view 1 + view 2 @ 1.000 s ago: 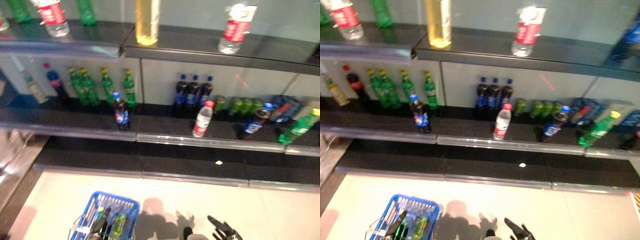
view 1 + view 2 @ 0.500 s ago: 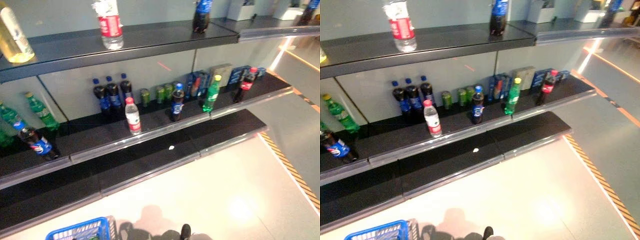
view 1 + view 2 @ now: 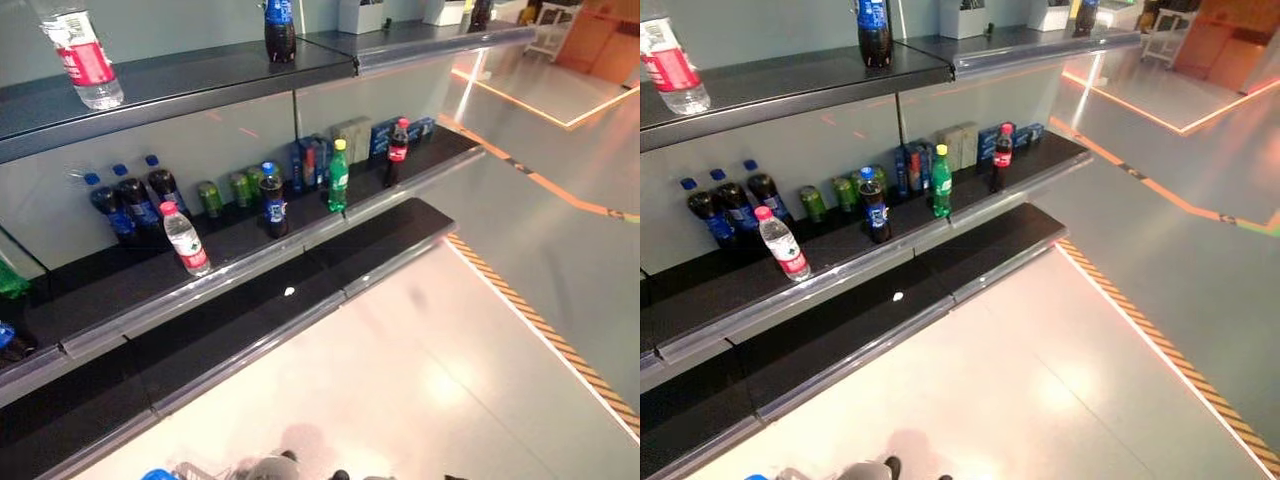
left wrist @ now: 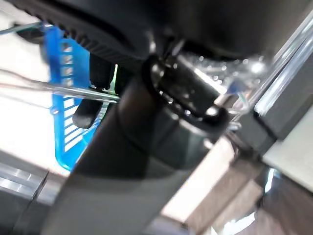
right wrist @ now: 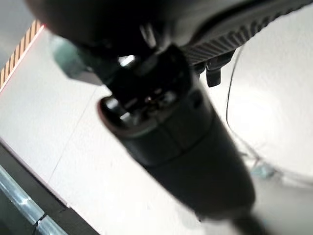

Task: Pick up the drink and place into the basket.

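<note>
On the dark middle shelf (image 3: 250, 262), from left to right, stand three dark cola bottles with blue caps (image 3: 130, 200), a clear water bottle with a red label (image 3: 186, 240), green cans (image 3: 225, 190), a dark blue-labelled bottle (image 3: 273, 200), a green bottle with a yellow cap (image 3: 338, 177) and a red-labelled cola bottle (image 3: 397, 153). At the near left, the blue plastic basket (image 4: 63, 98) hangs by the left hand (image 4: 93, 105); the left hand is closed on its handle, but I cannot tell whether the right hand is open or closed.
</note>
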### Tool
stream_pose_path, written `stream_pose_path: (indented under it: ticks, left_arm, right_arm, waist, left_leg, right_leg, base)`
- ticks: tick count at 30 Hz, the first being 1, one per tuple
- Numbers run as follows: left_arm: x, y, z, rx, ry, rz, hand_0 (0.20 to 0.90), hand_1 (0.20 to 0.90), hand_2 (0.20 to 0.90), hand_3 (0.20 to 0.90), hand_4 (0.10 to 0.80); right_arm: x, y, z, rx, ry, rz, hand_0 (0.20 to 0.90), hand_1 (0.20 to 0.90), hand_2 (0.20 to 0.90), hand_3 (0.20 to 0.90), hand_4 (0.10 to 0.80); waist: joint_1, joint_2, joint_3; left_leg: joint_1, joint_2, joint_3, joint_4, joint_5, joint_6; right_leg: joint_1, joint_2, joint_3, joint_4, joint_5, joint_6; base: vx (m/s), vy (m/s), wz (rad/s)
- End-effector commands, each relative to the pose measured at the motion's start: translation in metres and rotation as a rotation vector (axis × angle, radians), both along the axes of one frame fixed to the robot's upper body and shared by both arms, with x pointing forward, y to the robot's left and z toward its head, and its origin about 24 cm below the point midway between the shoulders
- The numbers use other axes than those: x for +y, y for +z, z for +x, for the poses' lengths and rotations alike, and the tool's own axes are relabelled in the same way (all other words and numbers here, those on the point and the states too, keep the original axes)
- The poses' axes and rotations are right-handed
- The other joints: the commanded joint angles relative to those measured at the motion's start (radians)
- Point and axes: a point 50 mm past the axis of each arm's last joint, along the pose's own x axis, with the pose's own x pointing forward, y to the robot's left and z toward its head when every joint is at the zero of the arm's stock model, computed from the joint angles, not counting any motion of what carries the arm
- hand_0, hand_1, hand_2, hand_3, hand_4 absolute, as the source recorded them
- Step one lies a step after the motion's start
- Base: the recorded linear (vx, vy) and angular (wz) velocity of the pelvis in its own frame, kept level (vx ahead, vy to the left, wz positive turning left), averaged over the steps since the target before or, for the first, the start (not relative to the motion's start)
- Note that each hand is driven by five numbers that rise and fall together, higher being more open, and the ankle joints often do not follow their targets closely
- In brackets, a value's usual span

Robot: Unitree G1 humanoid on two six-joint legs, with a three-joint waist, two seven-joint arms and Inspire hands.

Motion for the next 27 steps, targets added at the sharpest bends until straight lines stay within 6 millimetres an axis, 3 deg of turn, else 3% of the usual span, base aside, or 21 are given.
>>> stream_pose_path:
  ticks: [1, 4, 6, 7, 8, 9, 11, 13, 16, 18, 20, 22, 25, 27]
  left_arm:
    - [0.074, 0.033, -0.050, 0.145, 0.066, 0.323, 0.300, 0.300, 0.300, 0.200, 0.100]
    - [0.073, 0.033, -0.048, 0.151, 0.084, 0.327, 0.300, 0.300, 0.300, 0.200, 0.100]
    - [0.073, 0.033, -0.041, 0.158, 0.104, 0.325, 0.300, 0.300, 0.300, 0.200, 0.100]
    - [0.073, 0.033, -0.038, 0.159, 0.111, 0.327, 0.300, 0.300, 0.300, 0.200, 0.100]
    - [0.074, 0.033, -0.037, 0.157, 0.111, 0.330, 0.300, 0.300, 0.300, 0.200, 0.100]
    - [0.075, 0.033, -0.034, 0.157, 0.107, 0.334, 0.300, 0.300, 0.300, 0.200, 0.100]
    - [0.082, 0.036, -0.025, 0.161, 0.080, 0.349, 0.300, 0.300, 0.300, 0.200, 0.100]
    - [0.086, 0.038, -0.019, 0.166, 0.060, 0.352, 0.300, 0.300, 0.300, 0.200, 0.100]
    - [0.089, 0.039, 0.001, 0.149, 0.050, 0.351, 0.300, 0.300, 0.300, 0.200, 0.100]
    - [0.093, 0.041, 0.014, 0.119, 0.044, 0.355, 0.300, 0.300, 0.300, 0.200, 0.100]
    - [0.094, 0.042, 0.024, 0.088, 0.028, 0.362, 0.300, 0.300, 0.300, 0.200, 0.100]
    - [0.091, 0.041, 0.025, 0.070, 0.029, 0.365, 0.300, 0.300, 0.300, 0.200, 0.100]
    - [0.082, 0.035, 0.022, 0.058, -0.005, 0.354, 0.300, 0.300, 0.300, 0.200, 0.100]
    - [0.071, 0.030, 0.016, 0.065, -0.009, 0.349, 0.300, 0.300, 0.300, 0.200, 0.100]
  right_arm:
    - [0.010, 0.006, 0.028, -0.098, 0.066, 0.021, 0.900, 0.900, 0.900, 0.900, 0.800]
    - [0.017, 0.004, 0.026, -0.096, 0.070, 0.034, 0.900, 0.900, 0.900, 0.900, 0.800]
    - [0.022, 0.002, 0.023, -0.075, 0.065, 0.038, 0.900, 0.900, 0.900, 0.900, 0.800]
    - [0.023, 0.001, 0.019, -0.063, 0.065, 0.043, 0.900, 0.900, 0.900, 0.900, 0.800]
    - [0.023, 0.000, 0.018, -0.060, 0.064, 0.045, 0.900, 0.900, 0.900, 0.900, 0.800]
    - [0.022, 0.000, 0.015, -0.055, 0.065, 0.049, 0.900, 0.900, 0.900, 0.900, 0.800]
    - [0.021, -0.001, 0.009, -0.057, 0.042, 0.050, 0.900, 0.900, 0.900, 0.900, 0.800]
    - [0.020, -0.001, 0.009, -0.061, 0.021, 0.046, 0.900, 0.900, 0.900, 0.900, 0.800]
    - [0.017, 0.001, 0.014, -0.092, 0.008, 0.034, 0.900, 0.900, 0.900, 0.900, 0.800]
    - [0.016, 0.002, 0.016, -0.111, 0.018, 0.022, 0.900, 0.900, 0.900, 0.900, 0.800]
    - [0.014, 0.003, 0.017, -0.116, 0.013, 0.005, 0.900, 0.900, 0.900, 0.900, 0.800]
    - [0.013, 0.003, 0.018, -0.114, 0.017, 0.000, 0.900, 0.900, 0.900, 0.900, 0.800]
    - [0.009, 0.004, 0.023, -0.105, 0.013, 0.002, 0.900, 0.900, 0.900, 0.900, 0.800]
    - [0.006, 0.003, 0.018, -0.061, -0.009, -0.004, 0.900, 0.900, 0.900, 0.900, 0.800]
  waist:
    - [0.035, 0.030, 0.007]
    - [0.043, 0.017, -0.009]
    - [0.038, -0.023, -0.024]
    - [0.039, -0.045, -0.033]
    - [0.039, -0.048, -0.037]
    - [0.040, -0.053, -0.046]
    - [0.026, -0.035, -0.061]
    - [0.000, -0.029, -0.063]
    - [-0.058, 0.012, -0.049]
    - [-0.083, 0.009, -0.028]
    - [-0.114, 0.004, -0.004]
    - [-0.127, 0.018, 0.007]
    - [-0.134, 0.007, -0.002]
    - [-0.139, -0.002, -0.017]
  left_leg:
    - [-0.179, -0.087, 0.076, -0.052, 0.226, 0.122]
    - [-0.190, -0.092, 0.111, -0.012, 0.202, 0.146]
    - [-0.163, -0.120, 0.102, 0.046, 0.135, 0.191]
    - [-0.153, -0.137, 0.104, 0.066, 0.111, 0.211]
    - [-0.150, -0.136, 0.108, 0.069, 0.107, 0.219]
    - [-0.136, -0.133, 0.117, 0.067, 0.094, 0.232]
    - [-0.064, -0.112, 0.085, 0.051, 0.064, 0.249]
    - [-0.023, -0.106, 0.064, 0.046, 0.048, 0.251]
    - [0.056, -0.076, 0.027, 0.047, 0.013, 0.252]
    - [0.105, -0.081, 0.008, 0.053, -0.038, 0.252]
    - [0.170, -0.072, -0.053, 0.054, -0.116, 0.236]
    - [0.213, -0.040, -0.085, 0.050, -0.150, 0.224]
    - [0.253, 0.016, -0.092, 0.072, -0.186, 0.187]
    - [0.257, 0.066, -0.082, 0.155, -0.084, 0.150]
  right_leg:
    - [0.158, -0.006, -0.058, 0.051, -0.010, 0.158]
    - [0.181, 0.005, -0.048, 0.113, -0.046, 0.163]
    - [0.199, -0.021, -0.037, 0.216, -0.004, 0.202]
    - [0.202, -0.035, -0.034, 0.281, 0.071, 0.239]
    - [0.198, -0.032, -0.030, 0.310, 0.110, 0.253]
    - [0.191, -0.027, -0.029, 0.397, 0.190, 0.289]
    - [0.097, 0.014, -0.013, 0.655, 0.323, 0.341]
    - [0.010, 0.006, -0.010, 0.683, 0.302, 0.328]
    - [-0.217, -0.083, -0.061, 0.614, 0.218, 0.283]
    - [-0.321, -0.181, -0.087, 0.440, 0.259, 0.272]
    - [-0.370, -0.277, -0.074, 0.186, 0.306, 0.288]
    - [-0.362, -0.284, -0.063, 0.101, 0.340, 0.301]
    - [-0.304, -0.249, -0.041, 0.120, 0.293, 0.299]
    - [-0.245, -0.211, -0.055, 0.115, 0.246, 0.270]
  base:
    - [0.509, -0.122, -0.50]
    - [0.486, -0.068, -0.72]
    - [0.633, -0.018, -0.54]
    - [0.518, -0.007, 0.02]
    - [0.369, 0.001, 0.18]
    - [0.341, 0.002, 0.02]
    - [0.583, -0.028, 0.14]
    - [0.501, -0.052, 0.26]
    - [0.409, -0.074, 0.13]
    - [0.413, -0.222, 0.24]
    - [0.604, -0.441, 0.49]
    - [0.385, -0.333, 0.49]
    - [0.368, -0.355, 0.19]
    - [0.430, -0.389, 0.43]
